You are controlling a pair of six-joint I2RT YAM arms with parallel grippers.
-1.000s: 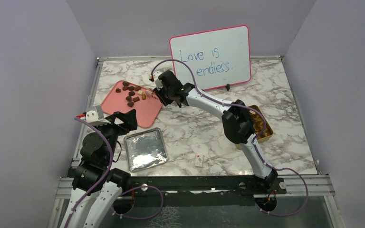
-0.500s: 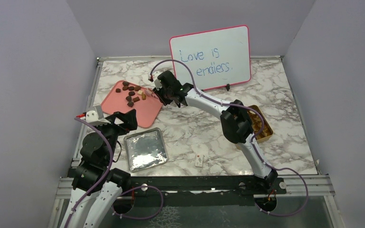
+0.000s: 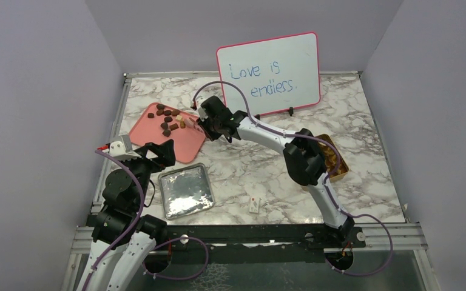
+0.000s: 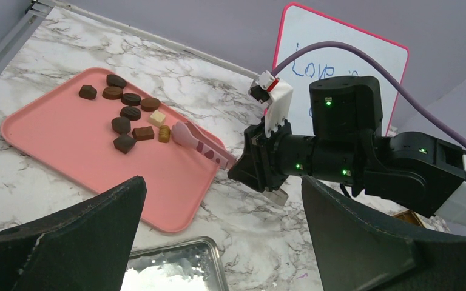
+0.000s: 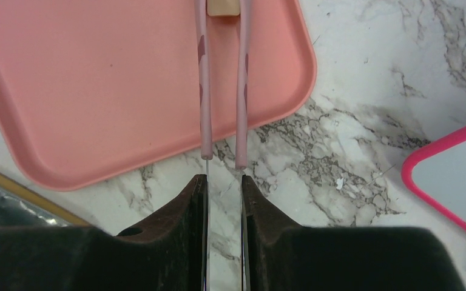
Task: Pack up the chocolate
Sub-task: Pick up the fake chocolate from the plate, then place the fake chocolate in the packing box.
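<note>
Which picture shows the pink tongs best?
The left wrist view: the tongs show whole, from the right gripper to the tip by the chocolates. The right wrist view shows only their two arms, tips cut off. The top view shows them tiny.

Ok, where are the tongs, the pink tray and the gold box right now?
tongs (image 5: 204, 91): right wrist view, on one of its two arms.
pink tray (image 3: 185, 147): top external view, on a bare near part.
gold box (image 3: 341, 171): top external view, on its right rim.
</note>
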